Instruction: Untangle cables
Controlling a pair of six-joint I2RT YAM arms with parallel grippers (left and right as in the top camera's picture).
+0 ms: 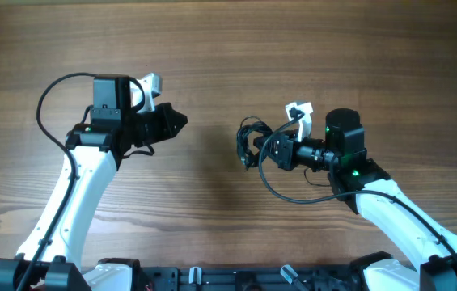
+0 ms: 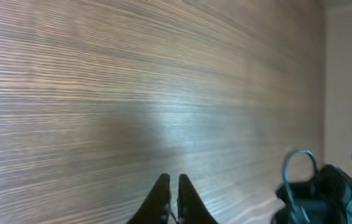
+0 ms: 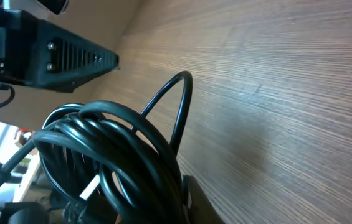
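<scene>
The cables (image 1: 249, 142) are a small knotted bundle of thin black cords, held a little right of the table's middle. My right gripper (image 1: 254, 152) points left and is shut on them. In the right wrist view the cables (image 3: 119, 143) fill the lower left as thick coils with one loop standing out, and they hide one finger of the right gripper (image 3: 166, 199). My left gripper (image 1: 183, 123) points right, apart from the bundle, shut and holding nothing I can see. In the left wrist view its fingertips (image 2: 172, 182) meet, and a cable loop (image 2: 300, 163) shows at the lower right.
The table (image 1: 212, 48) is brown wood. The robot base (image 1: 228, 279) runs along the front edge. The left arm's black body (image 3: 51, 50) shows at the upper left of the right wrist view.
</scene>
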